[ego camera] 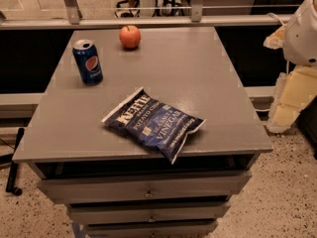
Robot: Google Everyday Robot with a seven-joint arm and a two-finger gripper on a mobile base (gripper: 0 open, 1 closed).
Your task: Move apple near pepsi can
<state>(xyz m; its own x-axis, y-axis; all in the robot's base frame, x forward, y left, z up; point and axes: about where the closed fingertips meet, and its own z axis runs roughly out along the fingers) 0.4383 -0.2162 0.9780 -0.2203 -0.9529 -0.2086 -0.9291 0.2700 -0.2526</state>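
A small red-orange apple [130, 36] sits at the far edge of the grey cabinet top [208, 78], left of centre. The blue pepsi can [88, 62] stands upright in front of it and to its left, about a can's height away. My open gripper shows at the right edge, off the cabinet and away from both things.
A dark blue Kettle chip bag [153, 122] lies flat near the cabinet's front edge. Drawers [146, 187] are below the top. A rail and glass wall [148, 20] run behind. My pale gripper fingers hang in the air at right.
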